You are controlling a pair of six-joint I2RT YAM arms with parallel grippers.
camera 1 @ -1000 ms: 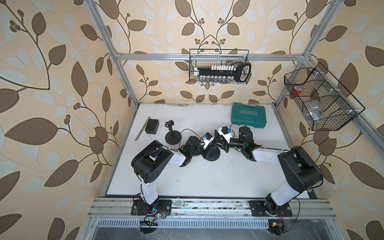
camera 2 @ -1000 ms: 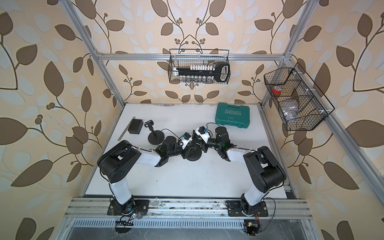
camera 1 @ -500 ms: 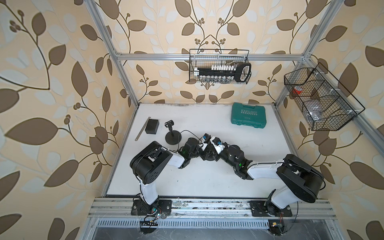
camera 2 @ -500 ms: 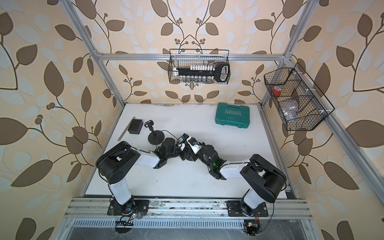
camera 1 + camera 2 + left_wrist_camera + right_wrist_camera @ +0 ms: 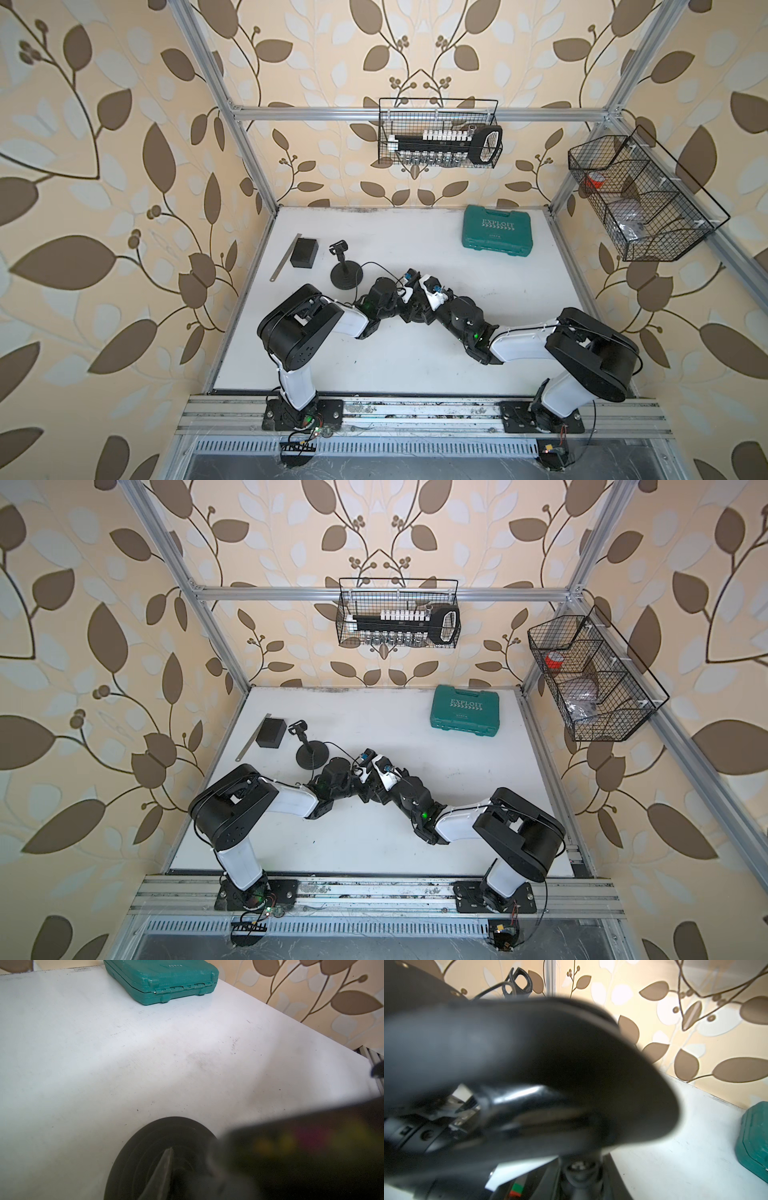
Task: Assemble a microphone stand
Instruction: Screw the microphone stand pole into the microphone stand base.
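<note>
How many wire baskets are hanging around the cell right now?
2. One wire basket hangs at the back, near the centre; the other basket hangs on the robot's right side. Both show in both top views, and none seems hidden.

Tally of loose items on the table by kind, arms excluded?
Green case: 1
Black box: 1
Metal strip: 1
Upright mic stand: 1
Separate round black base: 1
Total: 5
</note>
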